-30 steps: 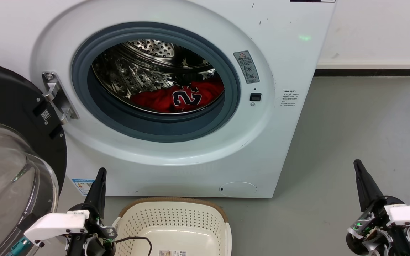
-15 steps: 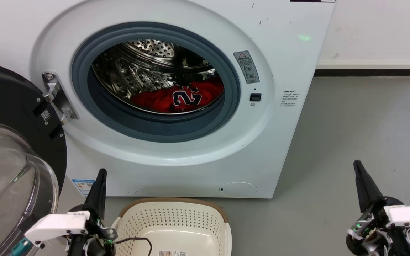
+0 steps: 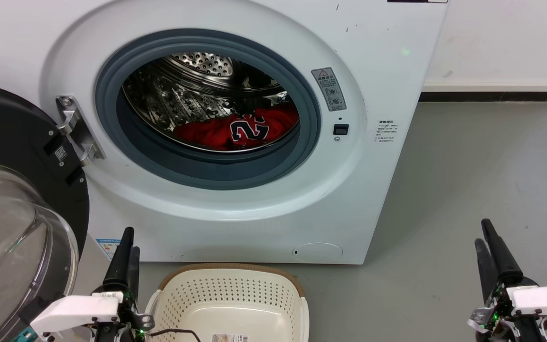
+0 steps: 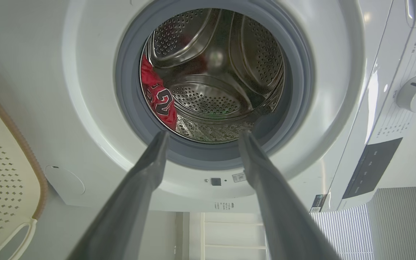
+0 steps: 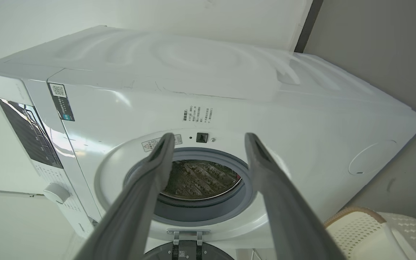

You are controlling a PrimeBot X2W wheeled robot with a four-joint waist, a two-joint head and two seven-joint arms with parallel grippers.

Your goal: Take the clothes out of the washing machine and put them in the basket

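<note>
**Head view with both wrist views: stance before the reach.** My arms sat low in front of the washing machine [image 3: 254, 209], whose door [image 3: 12, 228] hung swung out at my left. Compared with half a second earlier, both arms had changed. My left pincer [image 3: 131, 239] and my right pincer [image 3: 482, 231] had each shown one dark finger in line. Each now showed two fingers apart and sat slightly lower in the picture. From the head view I could not tell whether a roll of the wrist or an opening caused this. The wrist views showed both pincers spread wide, holding nothing and aimed toward the drum [image 3: 183, 90].

The clothes [image 3: 235, 130], a red jersey with its number uppermost, lay unmoved at the bottom of the drum, well apart from both pincers. The basket [image 3: 231, 294] stood on the floor [image 3: 468, 166] just in front of the machine, between my arms. No garment showed in the visible part of it.

Reading: nothing had yet been taken out, and the change was preparation for the reach. The next move would call for passing one open pincer through the gasket [image 3: 311, 142] to the red cloth without catching the rim.
</note>
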